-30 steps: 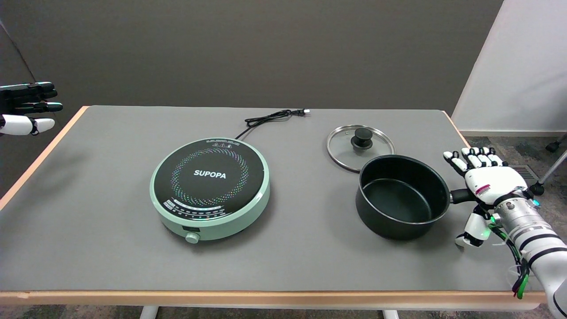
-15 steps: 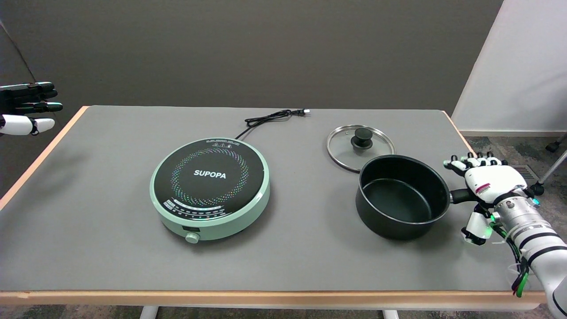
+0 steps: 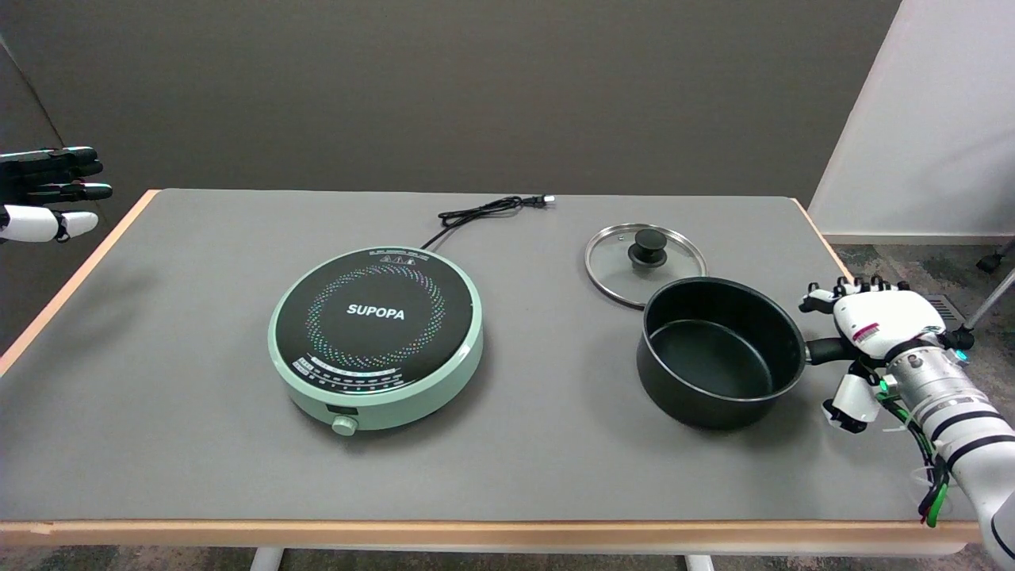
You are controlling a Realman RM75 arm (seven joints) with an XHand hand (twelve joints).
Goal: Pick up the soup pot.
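Observation:
The black soup pot [image 3: 718, 353] stands empty and upright on the grey table [image 3: 515, 468] at the right. Its short black handle [image 3: 825, 350] points right and runs under my right hand [image 3: 876, 337]. The hand lies over the handle's end. Its fingers [image 3: 852, 287] are curled down on the handle's far side and the thumb [image 3: 847, 400] hangs below on the near side. The palm hides whether they are closed on the handle.
A glass lid [image 3: 645, 262] with a black knob lies flat just behind the pot. A green SUPOPA induction cooker [image 3: 376, 337] sits mid-table, its black cord [image 3: 484, 211] trailing back. The table's right edge [image 3: 829, 246] is beside my hand. The idle left hand [image 3: 47, 194] hovers at upper left.
My right hand's fingers have curled down from outstretched over the pot handle, and the thumb has drawn in slightly. The pot has not moved.

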